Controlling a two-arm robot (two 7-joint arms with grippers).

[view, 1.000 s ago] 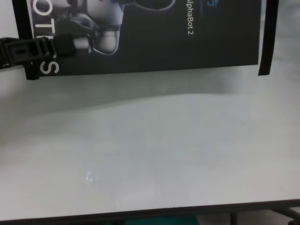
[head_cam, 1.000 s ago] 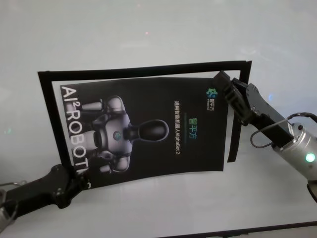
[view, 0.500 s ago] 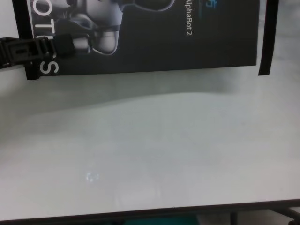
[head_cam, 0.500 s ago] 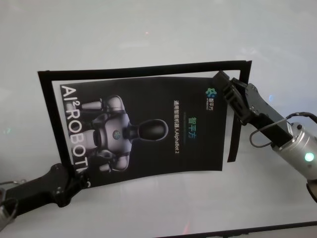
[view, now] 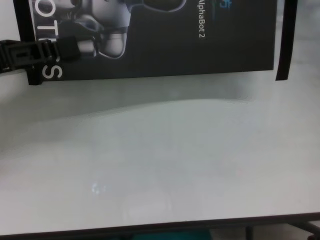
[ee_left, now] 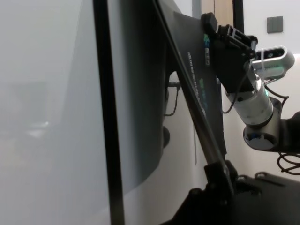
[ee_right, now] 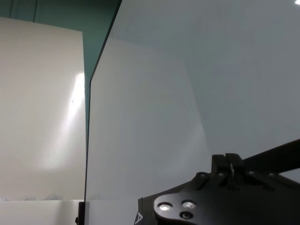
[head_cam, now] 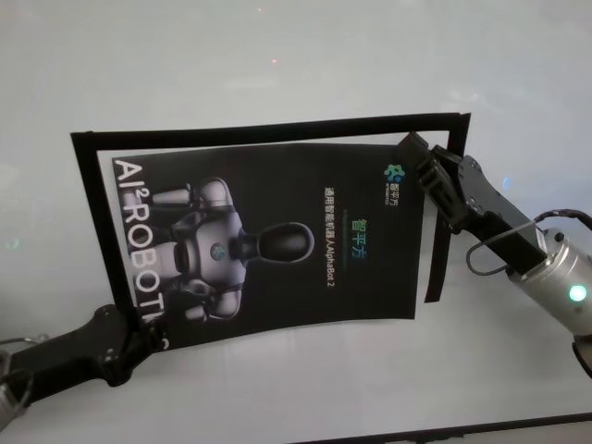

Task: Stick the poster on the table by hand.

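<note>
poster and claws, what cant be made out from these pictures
- Left claw: in the head view its tips sit at the poster's near left corner; the grip cannot be made out.
- Right claw: at the far right corner; black on black, finger state unclear.
- Poster's underside: hidden in the head view; the left wrist view shows it lifted off the table, contact unseen.
- Poster's far part: cut off by the chest view's top edge.
- Small print: too small.

backed by a pale wall [ee_left: 281, 9] with a grey switch plate [ee_left: 274, 24], beside a wooden door panel [ee_left: 224, 11] in a dark frame [ee_left: 238, 14]. showed teal floor [view: 170, 236] under the dark near edge of the white table [view: 165, 165]. caught a bright glare [ee_right: 75, 101] on a white panel [ee_right: 42, 117], next to a teal strip [ee_right: 89, 23].
</note>
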